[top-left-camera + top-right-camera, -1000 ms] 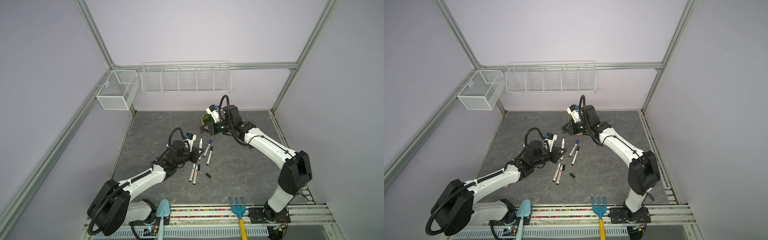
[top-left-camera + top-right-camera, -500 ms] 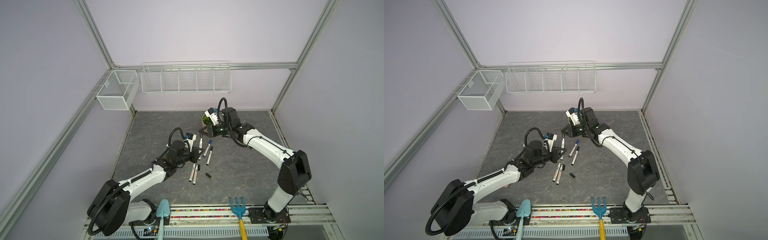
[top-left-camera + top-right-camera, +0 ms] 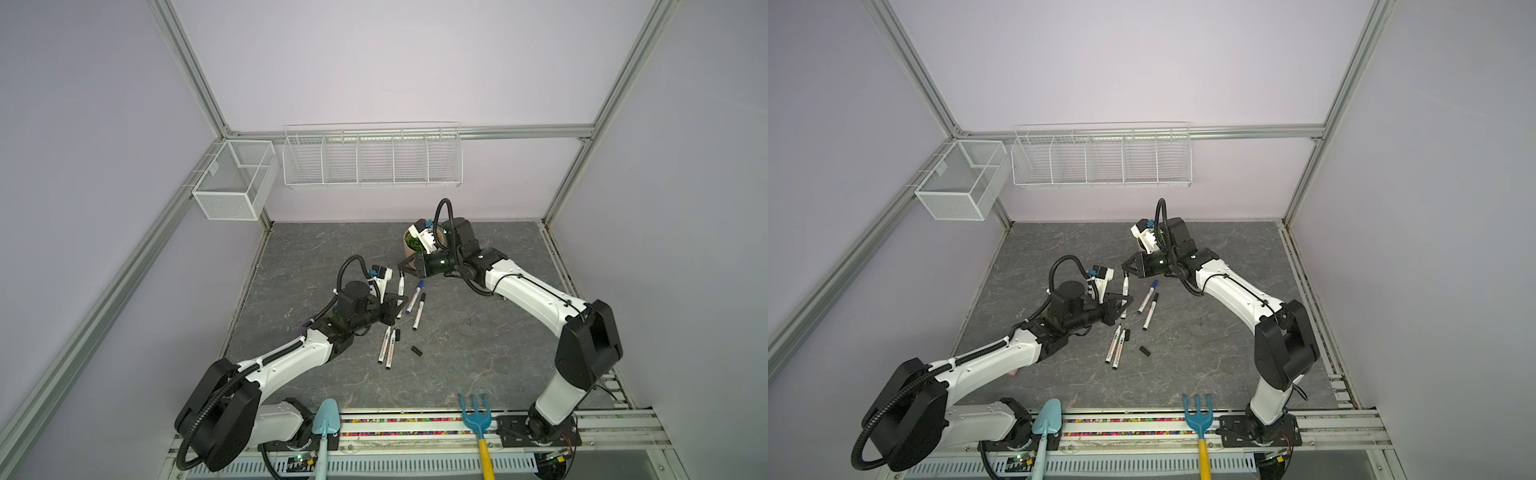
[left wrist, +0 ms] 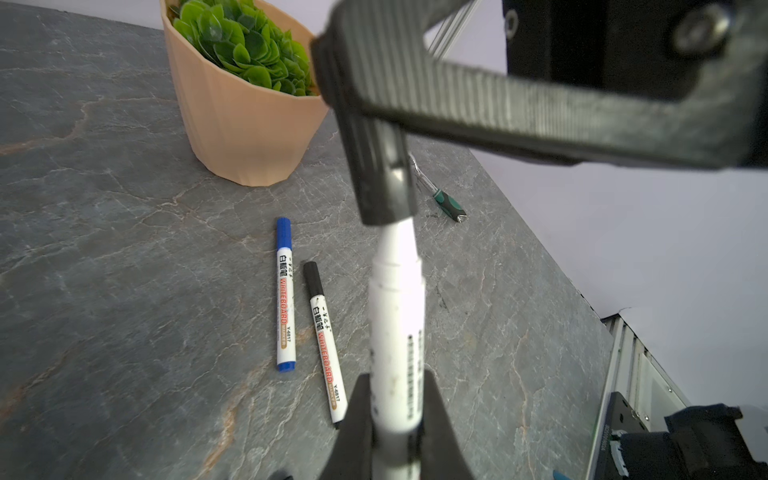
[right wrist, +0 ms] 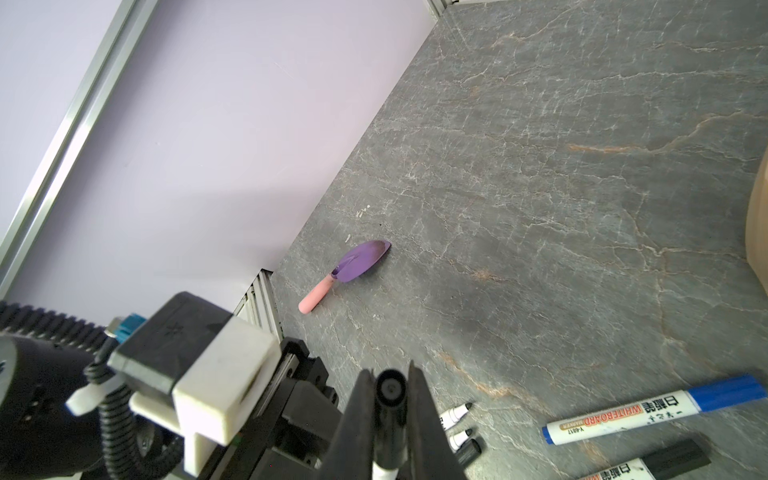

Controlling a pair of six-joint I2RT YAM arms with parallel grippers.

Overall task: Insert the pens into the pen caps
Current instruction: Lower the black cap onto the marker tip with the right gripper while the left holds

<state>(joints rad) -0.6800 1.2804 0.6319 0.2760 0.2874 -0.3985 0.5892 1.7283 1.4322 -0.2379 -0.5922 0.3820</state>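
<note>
My left gripper (image 4: 397,386) is shut on the barrel of a white pen (image 4: 397,324), which rises tip-up from it. Over that tip sits a black pen cap (image 4: 384,183), clamped in my shut right gripper (image 5: 390,374). In both top views the two grippers meet at mid-table: left gripper (image 3: 397,309), right gripper (image 3: 402,269). A blue-capped pen (image 3: 414,297) and a black-capped pen (image 3: 419,311) lie side by side to the right of the grippers. Two uncapped pens (image 3: 386,347) lie nearer the front, with a loose black cap (image 3: 397,335) beside them and another loose cap (image 3: 417,351) further right.
A peach pot with a green plant (image 3: 413,245) stands just behind the right gripper. A green-handled metal tool (image 4: 444,199) lies past it. A purple trowel with a pink handle (image 5: 349,270) lies near the left wall. A blue trowel (image 3: 326,419) and a blue fork (image 3: 476,415) sit at the front rail.
My right gripper has moved left and down with the black cap until it meets the tip of the pen in the left gripper. The left arm has stayed put.
</note>
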